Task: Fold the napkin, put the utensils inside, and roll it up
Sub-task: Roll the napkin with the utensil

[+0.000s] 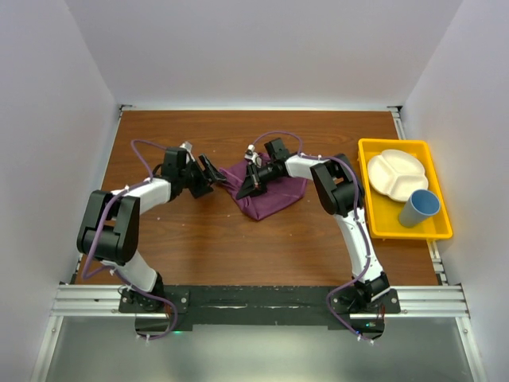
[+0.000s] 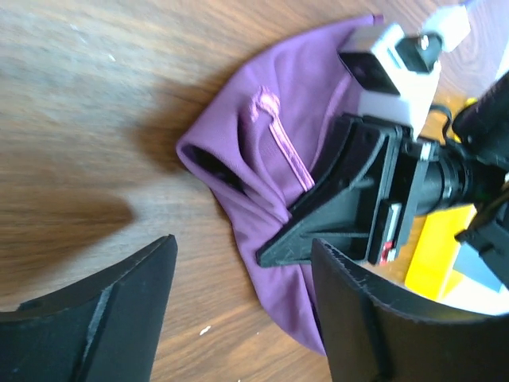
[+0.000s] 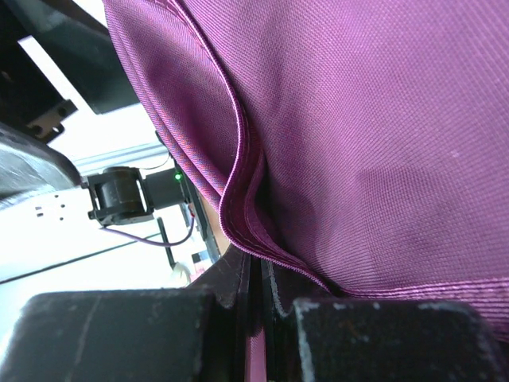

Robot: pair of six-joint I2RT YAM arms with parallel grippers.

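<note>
Napkin [image 1: 266,195] crumpled, bench [image 1: 199,239] centre. Right fingers [image 3: 382,342] clamped on its hem, reaching from 2 o'clock. Left fingers [image 2: 95,318] wide apart, empty, at napkin's 9 o'clock. Step: folding, likely barely begun. Next: left must pinch opposite corner, spread cloth flat. Utensils unseen.

Bare table [image 1: 238,247] across the near half — room to pass. Blocked at mid-table by napkin [image 1: 274,199] and right gripper [image 1: 245,189]; walled off at far right by yellow tray [image 1: 394,143].
</note>
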